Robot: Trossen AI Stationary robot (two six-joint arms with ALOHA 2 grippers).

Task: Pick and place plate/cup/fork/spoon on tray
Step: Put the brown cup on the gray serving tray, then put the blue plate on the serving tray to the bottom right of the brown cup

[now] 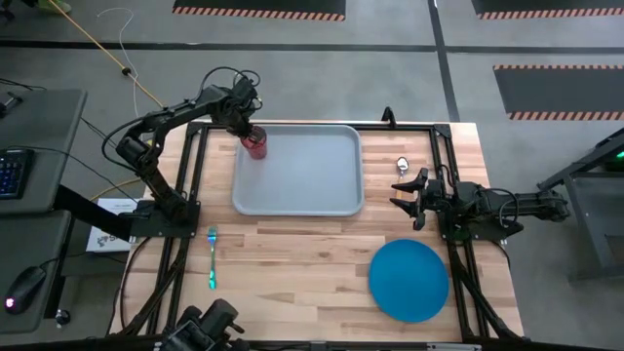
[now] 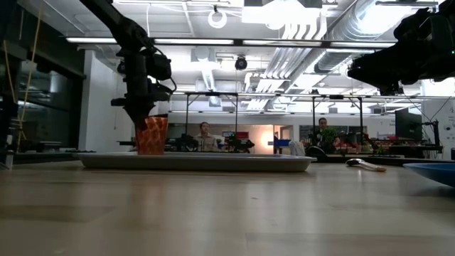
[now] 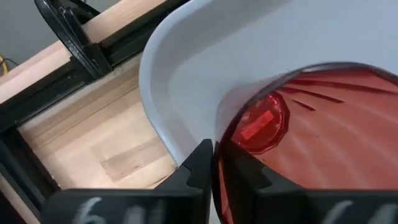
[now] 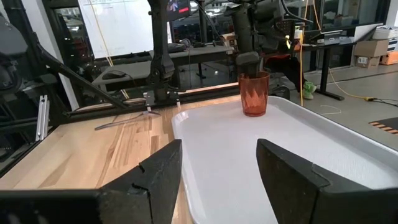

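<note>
The reddish-brown translucent cup [image 1: 256, 146] stands upright in the far left corner of the pale grey-blue tray [image 1: 312, 195]. My left gripper [image 1: 249, 132] comes down on it from above and is shut on it. The low view shows the cup [image 2: 152, 135] with its base at the tray's floor. My right gripper [image 1: 409, 195] waits open at the table's right side, level, touching nothing. The blue plate [image 1: 409, 280] lies on the table at the near right. The fork [image 1: 212, 258] lies near the left edge. The spoon [image 1: 401, 166] lies just beyond the right gripper. My left gripper [image 3: 214, 168] pinches the cup's wall at the rim [image 3: 217, 140], one finger inside the cup and one outside. The fingers point steeply down from above. The cup stays upright, and its base appears to rest on the tray floor [image 4: 254, 114].
Black frame rails and a clamp [image 3: 74, 37] run along the table's far left edge, close to the tray corner. The rest of the tray floor [image 4: 249, 162] is bare. People sit in the room beyond the table [image 2: 205, 135].
</note>
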